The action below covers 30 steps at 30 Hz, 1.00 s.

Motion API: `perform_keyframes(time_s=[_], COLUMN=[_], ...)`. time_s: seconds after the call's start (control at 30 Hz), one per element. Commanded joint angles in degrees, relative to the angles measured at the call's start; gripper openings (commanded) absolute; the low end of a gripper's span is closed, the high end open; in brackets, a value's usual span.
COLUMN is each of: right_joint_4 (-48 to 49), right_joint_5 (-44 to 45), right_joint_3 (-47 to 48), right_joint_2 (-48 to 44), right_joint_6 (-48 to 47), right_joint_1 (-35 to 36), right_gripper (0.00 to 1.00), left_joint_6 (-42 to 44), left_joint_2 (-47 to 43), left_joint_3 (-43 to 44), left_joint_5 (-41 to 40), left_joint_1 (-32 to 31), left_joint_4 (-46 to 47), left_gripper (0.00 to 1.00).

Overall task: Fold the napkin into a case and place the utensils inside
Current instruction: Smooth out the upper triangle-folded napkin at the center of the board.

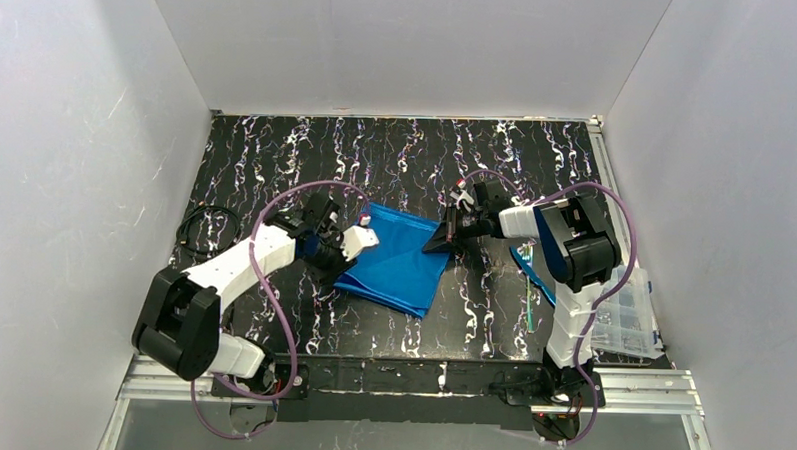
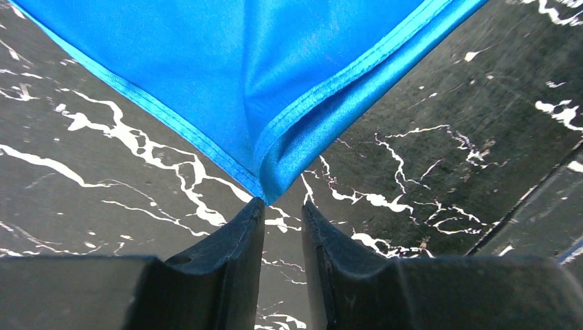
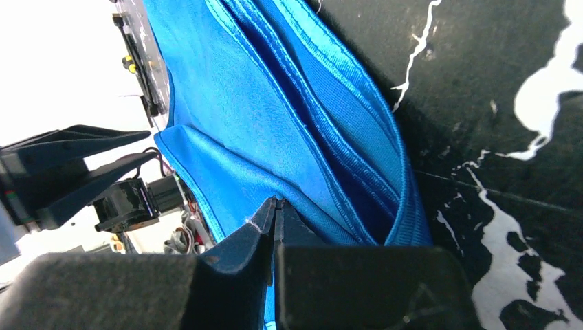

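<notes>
The napkin [image 1: 398, 257] lies as a folded, layered bright blue cloth in the middle of the black marbled table. My left gripper [image 1: 331, 266] is at its near-left corner. In the left wrist view the jaws of that gripper [image 2: 283, 206] stand a little apart with nothing between them, and the napkin's [image 2: 261, 69] hemmed corner lies on the table just beyond the tips. My right gripper [image 1: 437, 244] is at the cloth's right corner, shut [image 3: 275, 206] on an upper layer of the napkin [image 3: 275, 117]. The utensils [image 1: 525, 264] lie beside the right arm.
A clear plastic box [image 1: 627, 313] sits at the table's right edge by the right arm. A black cable coil [image 1: 206, 228] lies at the left edge. White walls enclose the table on three sides.
</notes>
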Motion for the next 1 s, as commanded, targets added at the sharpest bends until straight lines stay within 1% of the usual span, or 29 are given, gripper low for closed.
perform_keyframes(time_s=[0.0,0.1,0.2,0.3,0.4,0.57,0.73,0.97], right_joint_4=[-1.94,-2.38,-2.7,-2.72,-2.59,-2.2,-1.66,-1.75], right_joint_5=[3.3,3.28,3.45,3.45,3.61,3.98,4.4,5.09], right_joint_3=[-2.17,-2.23,-2.32,-2.41,-2.62,-3.1,-3.17,-2.88], right_joint_2=[0.98,0.31,-0.36,-0.8,-1.53,-2.45,-2.52,-2.81], right_joint_6=[-3.65,-4.4,-4.78,-4.82,-4.83,-4.47,-4.19,-4.11], right_joint_1=[-0.13,-0.12,-0.17,-0.18,-0.2,-0.21,-0.25,-0.49], right_gripper=[0.1,0.1,0.1,0.1,0.1,0.1,0.1,0.09], left_joint_6=[-1.04,-2.9,-5.94,-8.7,-9.18,-6.34,-3.76,-3.61], left_joint_2=[-0.84,1.83,5.94,10.77,13.07,12.87,9.43,9.13], left_joint_3=[6.58,12.18,15.62,16.55,14.31,8.36,2.99,0.56], left_joint_5=[4.9,9.61,13.49,13.26,12.24,8.89,5.28,3.23], left_joint_1=[-0.11,-0.11,-0.26,-0.68,-0.73,-0.73,-0.73,-0.75], left_joint_4=[-6.88,-9.29,-9.69,-7.76,-4.77,-1.83,0.08,2.73], left_gripper=[0.26,0.25,0.23,0.16,0.1,0.04,0.02,0.01])
